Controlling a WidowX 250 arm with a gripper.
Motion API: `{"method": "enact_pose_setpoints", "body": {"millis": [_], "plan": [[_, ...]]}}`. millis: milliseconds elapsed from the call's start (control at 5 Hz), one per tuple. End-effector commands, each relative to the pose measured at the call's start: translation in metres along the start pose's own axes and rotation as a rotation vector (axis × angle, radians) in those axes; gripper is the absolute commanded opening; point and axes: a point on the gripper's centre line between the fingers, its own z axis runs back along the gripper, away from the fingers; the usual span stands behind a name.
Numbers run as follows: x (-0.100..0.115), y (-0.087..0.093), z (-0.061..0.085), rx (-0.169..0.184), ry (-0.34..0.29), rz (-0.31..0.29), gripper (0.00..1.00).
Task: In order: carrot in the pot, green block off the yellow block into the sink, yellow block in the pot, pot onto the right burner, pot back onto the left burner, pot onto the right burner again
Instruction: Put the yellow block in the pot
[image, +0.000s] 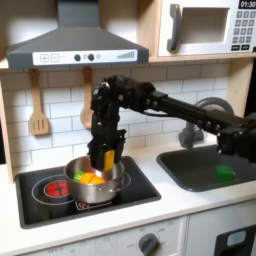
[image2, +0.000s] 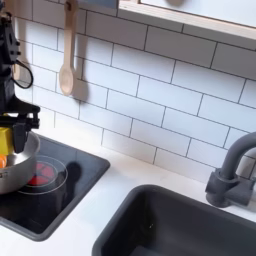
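The shiny steel pot (image: 97, 183) stands on the black cooktop (image: 140, 185), right of a red-ringed burner (image: 45, 187) in the first exterior view. The orange carrot (image: 88, 177) lies inside it. My gripper (image: 107, 166) hangs just over the pot's rim, shut on the yellow block (image: 108, 158), which stands upright between the fingers. The green block (image: 225, 173) lies in the sink (image: 195, 170) at the first exterior view's right. At the second exterior view's left edge, the gripper (image2: 7, 143) holds the yellow block (image2: 5, 140) above the pot (image2: 18, 172).
A grey faucet (image2: 235, 175) rises behind the sink (image2: 180, 225). Wooden utensils (image: 38, 115) hang on the tiled wall, one of them a wooden spoon (image2: 68, 60), with a range hood (image: 75, 45) and microwave (image: 205, 28) overhead. The arm (image: 190, 110) spans from the right over the counter.
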Motion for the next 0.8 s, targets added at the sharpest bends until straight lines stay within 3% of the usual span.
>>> {"method": "enact_pose_setpoints", "body": {"millis": [0, 200, 400, 600], "plan": [[0.0075, 0.0165, -0.0164, 0.019, 0.024, 0.043, 0.0], [0.006, 0.0163, -0.0221, 0.022, 0.037, 0.05, 0.0], [0.0045, 0.0125, -0.0203, 0.014, 0.038, 0.033, 1.0], [0.004, 0.0113, -0.0182, 0.027, 0.027, 0.032, 1.0]]}}
